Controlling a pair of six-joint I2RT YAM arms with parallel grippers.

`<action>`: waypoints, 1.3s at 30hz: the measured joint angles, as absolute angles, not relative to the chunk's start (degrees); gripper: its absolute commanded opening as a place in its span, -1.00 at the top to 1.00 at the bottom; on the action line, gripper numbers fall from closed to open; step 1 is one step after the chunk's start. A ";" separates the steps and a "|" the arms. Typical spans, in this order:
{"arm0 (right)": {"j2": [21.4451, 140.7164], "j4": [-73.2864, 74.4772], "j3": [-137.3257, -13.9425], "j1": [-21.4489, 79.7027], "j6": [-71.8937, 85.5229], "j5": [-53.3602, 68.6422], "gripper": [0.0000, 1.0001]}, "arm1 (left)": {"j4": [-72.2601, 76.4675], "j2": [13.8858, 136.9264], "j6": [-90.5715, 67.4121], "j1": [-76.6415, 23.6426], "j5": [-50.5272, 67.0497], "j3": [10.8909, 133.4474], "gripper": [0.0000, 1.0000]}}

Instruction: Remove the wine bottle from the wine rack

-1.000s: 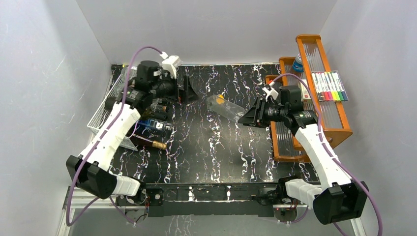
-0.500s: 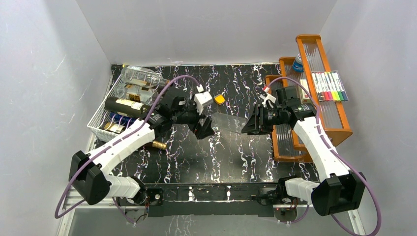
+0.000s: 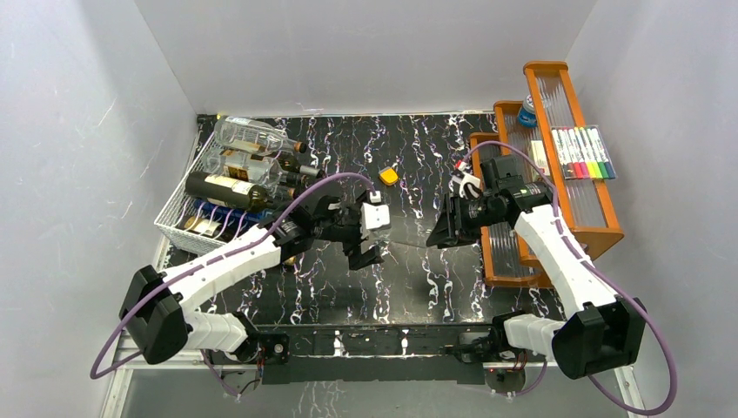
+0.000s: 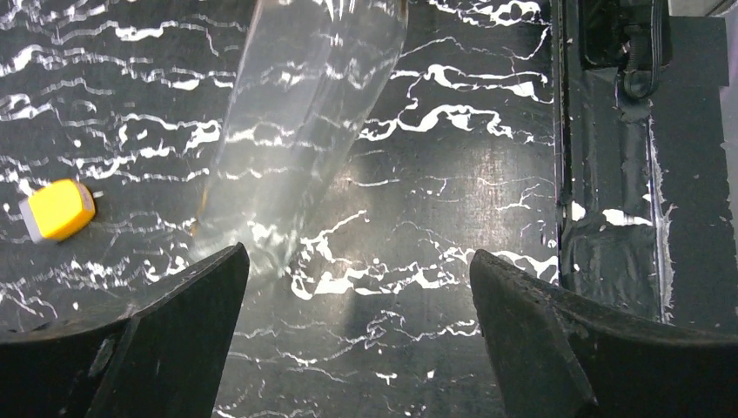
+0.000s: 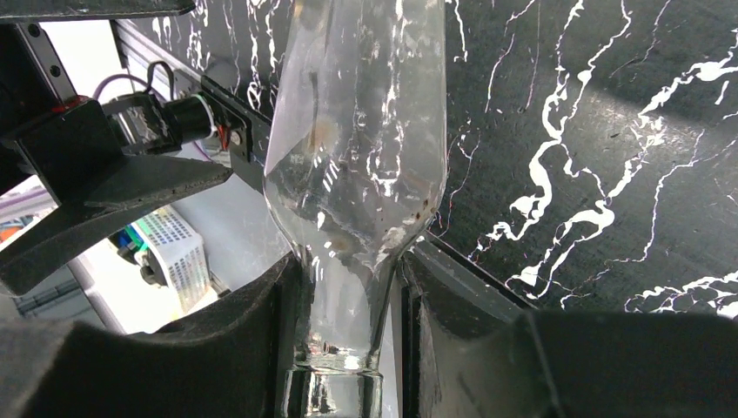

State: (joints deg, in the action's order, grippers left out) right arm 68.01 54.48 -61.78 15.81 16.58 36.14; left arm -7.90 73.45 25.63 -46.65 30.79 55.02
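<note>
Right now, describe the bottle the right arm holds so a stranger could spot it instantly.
On the black marbled table, look between the white wire wine rack on the left and the orange shelf on the right. There the right gripper clamps in its jaws the neck of a clear glass bottle, the only one a gripper holds.

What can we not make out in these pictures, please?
- Mouth of the bottle: right wrist view, cut off by the bottom edge, inside the right pincer.
- Whether the bottle rests on the table: left wrist view, glass too clear to tell.
- Label on the dark bottle in the rack: top view, too small.
</note>
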 measured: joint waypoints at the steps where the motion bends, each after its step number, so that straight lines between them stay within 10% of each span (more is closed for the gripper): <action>1: 68.14 54.63 -61.78 16.10 16.40 36.14 1.00 | -7.60 73.56 26.24 -47.03 31.05 54.98 -0.97; 20: 70.67 57.08 -63.33 27.42 12.86 35.73 1.00 | 4.43 85.69 26.09 -51.03 36.36 55.35 -0.95; 29: 70.35 56.82 -63.37 29.78 11.51 34.74 1.00 | 5.96 86.65 23.68 -51.20 39.51 54.76 0.13; 39: 70.00 54.19 -63.66 30.44 13.54 32.40 -0.63 | 16.43 82.89 16.73 -51.55 36.05 46.98 0.92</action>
State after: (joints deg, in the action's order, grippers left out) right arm 70.00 54.19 -63.66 30.44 13.54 32.40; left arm 16.43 82.89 16.73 -51.55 36.05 46.98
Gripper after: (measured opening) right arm 0.676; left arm 0.583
